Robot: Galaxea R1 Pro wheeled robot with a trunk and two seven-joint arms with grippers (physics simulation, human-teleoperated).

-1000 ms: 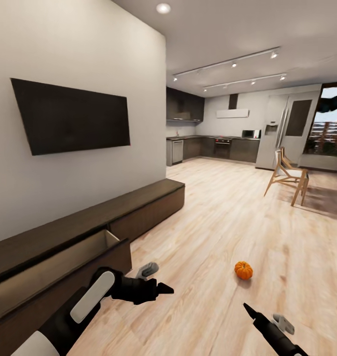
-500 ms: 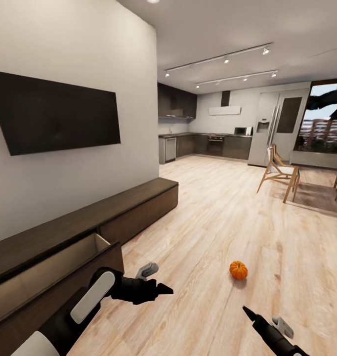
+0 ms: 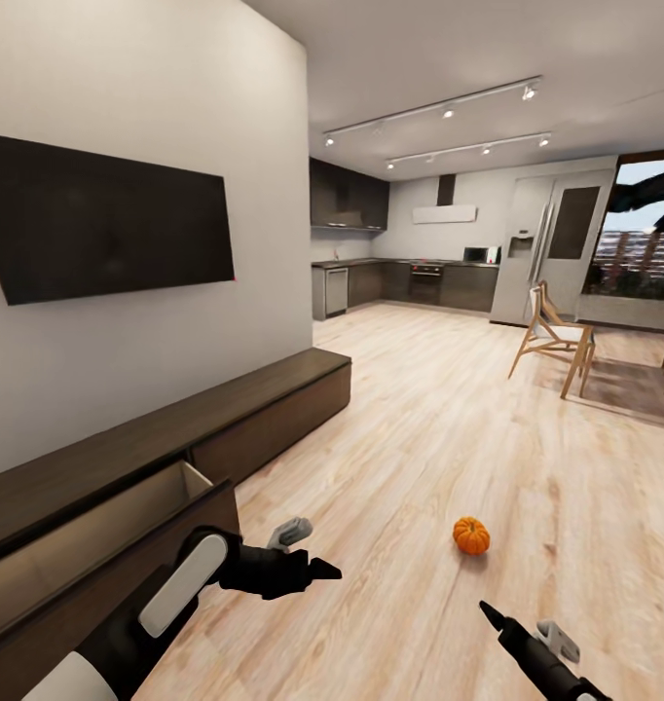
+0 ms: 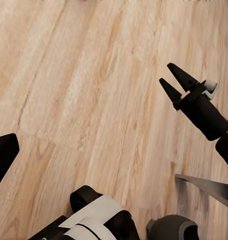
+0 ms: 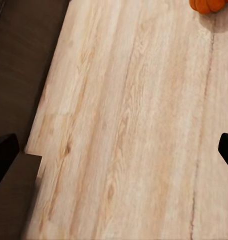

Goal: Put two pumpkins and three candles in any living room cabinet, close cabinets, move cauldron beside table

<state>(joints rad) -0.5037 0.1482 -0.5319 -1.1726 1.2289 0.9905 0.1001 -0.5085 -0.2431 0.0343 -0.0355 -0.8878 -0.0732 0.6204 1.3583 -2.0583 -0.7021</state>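
One small orange pumpkin (image 3: 471, 535) lies on the wood floor ahead and to the right, and its edge peeks into the right wrist view (image 5: 206, 5). The long low dark-brown cabinet (image 3: 274, 404) runs along the left wall, with one drawer (image 3: 98, 531) pulled open beside my left arm and showing tan insides. My left gripper (image 3: 327, 568) hovers over the floor just past that drawer, open and holding nothing. My right gripper (image 3: 488, 611) hangs low at the right, short of the pumpkin, open and holding nothing; it also appears in the left wrist view (image 4: 171, 82). Candles and cauldron are out of view.
A black TV (image 3: 108, 219) hangs on the wall above the cabinet. A wooden chair (image 3: 551, 336) and dining furniture stand at the far right, with a dark kitchen (image 3: 410, 282) at the back. Open wood floor (image 3: 420, 428) stretches between the cabinet and the pumpkin.
The whole picture has shifted a little, so the camera has turned slightly right. Both arms keep the same pose, and the pumpkin stays on the floor.
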